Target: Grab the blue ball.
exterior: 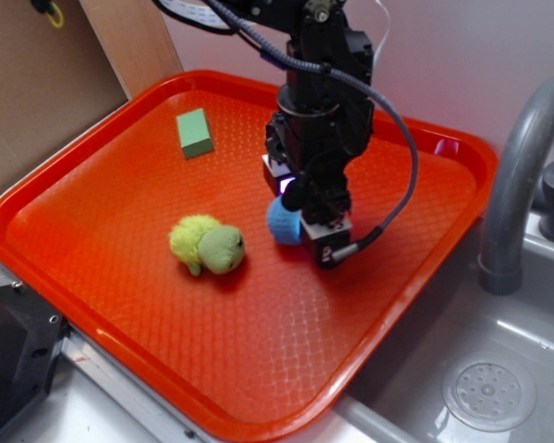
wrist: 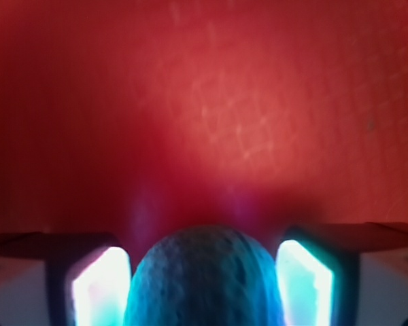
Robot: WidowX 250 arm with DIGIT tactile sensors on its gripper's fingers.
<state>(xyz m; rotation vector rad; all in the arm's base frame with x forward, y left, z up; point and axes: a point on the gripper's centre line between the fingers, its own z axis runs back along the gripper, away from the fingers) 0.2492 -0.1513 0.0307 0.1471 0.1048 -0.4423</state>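
Observation:
The blue ball [exterior: 282,222] is a small light-blue knitted sphere near the middle of the orange tray [exterior: 92,212]. My gripper [exterior: 300,210] points down over it, one finger on each side. In the wrist view the blue ball [wrist: 202,282] fills the space between the two glowing pads [wrist: 98,288], and its sides meet both of them. The gripper [wrist: 204,272] is closing on the ball. The ball's lower part is cut off by the frame edge. I cannot tell whether it rests on the tray or hangs just above it.
A fuzzy yellow-green plush toy [exterior: 208,245] lies on the tray left of the ball. A green block [exterior: 195,132] sits toward the tray's back left. A grey faucet [exterior: 517,175] and a sink [exterior: 489,388] are on the right, and cardboard [exterior: 37,83] stands at the back left.

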